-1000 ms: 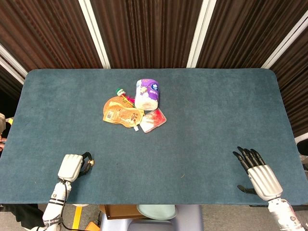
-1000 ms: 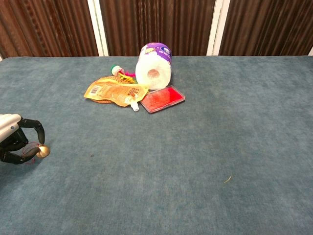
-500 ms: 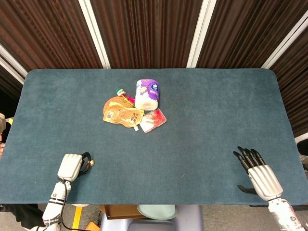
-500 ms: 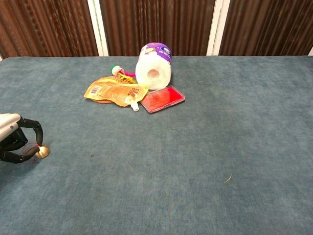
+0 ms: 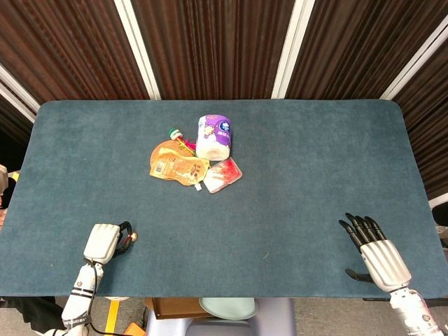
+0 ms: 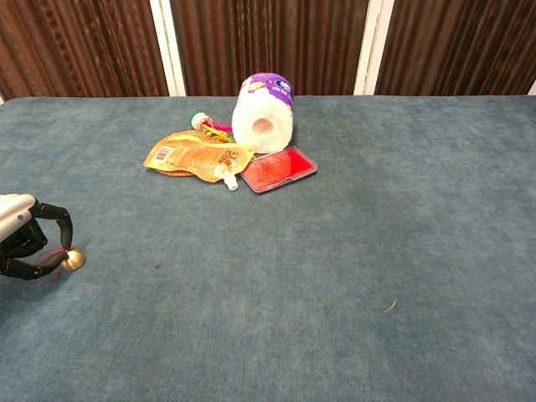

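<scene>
Fingers of the left hand (image 6: pixel 23 243) curl around a small brass bell (image 6: pixel 74 260) on the blue table (image 5: pixel 301 175), pinching it. Right hand (image 5: pixel 374 252) lies flat, fingers spread, empty. Far off sit a paper roll (image 6: pixel 264 113) and orange pouch (image 6: pixel 193 157).

A paper roll (image 6: pixel 265 113) in a purple wrapper lies on its side toward the far middle of the blue surface (image 6: pixel 402 209), its open core facing the chest camera. Touching the roll's near side is a flat red case (image 6: pixel 279 169). Left of the roll lies an orange pouch (image 6: pixel 197 156) with a white spout, its spout end just beside the case. Behind the pouch, just left of the roll, is a small green-capped item (image 6: pixel 198 119) with pink parts. Dark slatted panels (image 5: pixel 210 42) stand behind the roll.
</scene>
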`<state>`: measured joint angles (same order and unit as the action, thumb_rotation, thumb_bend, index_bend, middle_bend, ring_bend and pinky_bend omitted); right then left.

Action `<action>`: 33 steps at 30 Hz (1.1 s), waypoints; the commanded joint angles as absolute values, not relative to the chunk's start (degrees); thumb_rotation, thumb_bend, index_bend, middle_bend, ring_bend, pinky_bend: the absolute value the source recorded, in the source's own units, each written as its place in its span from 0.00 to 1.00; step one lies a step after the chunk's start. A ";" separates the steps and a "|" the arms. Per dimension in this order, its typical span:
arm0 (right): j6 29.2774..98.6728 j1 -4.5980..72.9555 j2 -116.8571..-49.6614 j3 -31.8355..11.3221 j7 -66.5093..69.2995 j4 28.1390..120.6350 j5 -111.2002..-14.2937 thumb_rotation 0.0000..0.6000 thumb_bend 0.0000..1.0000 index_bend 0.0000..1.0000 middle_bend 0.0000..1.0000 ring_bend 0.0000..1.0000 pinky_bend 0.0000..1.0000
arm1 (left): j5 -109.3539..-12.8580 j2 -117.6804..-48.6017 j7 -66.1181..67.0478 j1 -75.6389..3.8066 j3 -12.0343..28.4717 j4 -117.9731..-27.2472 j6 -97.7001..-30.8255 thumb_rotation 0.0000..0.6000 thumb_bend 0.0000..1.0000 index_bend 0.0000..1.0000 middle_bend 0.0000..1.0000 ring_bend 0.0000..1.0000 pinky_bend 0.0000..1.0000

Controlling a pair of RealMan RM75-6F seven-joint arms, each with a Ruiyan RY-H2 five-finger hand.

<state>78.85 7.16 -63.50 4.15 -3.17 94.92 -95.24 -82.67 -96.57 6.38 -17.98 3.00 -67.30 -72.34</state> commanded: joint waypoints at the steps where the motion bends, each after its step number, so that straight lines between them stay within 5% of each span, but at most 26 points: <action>1: 78.81 7.16 -63.54 4.13 -3.21 94.91 -95.17 1.00 0.18 0.00 0.00 0.00 0.00 | -82.64 -96.63 6.32 -18.00 3.01 -67.21 -72.37 1.00 0.43 0.61 1.00 1.00 1.00; 13: 78.62 7.25 -63.63 4.13 -3.39 94.95 -95.10 1.00 0.18 0.00 0.00 0.00 0.00 | -83.17 -96.83 5.84 -18.01 3.29 -66.68 -73.84 1.00 0.53 0.69 1.00 1.00 1.00; 25: 78.46 7.33 -63.73 4.20 -3.49 94.96 -95.16 1.00 0.18 0.00 0.00 0.00 0.00 | -84.19 -94.17 3.66 -17.86 6.04 -69.94 -79.17 1.00 0.55 0.72 1.00 1.00 1.00; 30: 78.37 7.35 -63.85 4.12 -3.71 94.95 -94.95 1.00 0.18 0.00 0.00 0.00 0.00 | -86.18 -92.25 4.29 -16.56 2.07 -74.64 -78.44 1.00 0.54 0.71 1.00 1.00 1.00; 33: 78.32 7.39 -63.88 3.92 -3.75 95.09 -94.60 1.00 0.18 0.00 0.00 0.00 0.00 | -85.80 -93.54 8.61 -17.67 4.05 -70.71 -78.88 1.00 0.53 0.70 1.00 1.00 1.00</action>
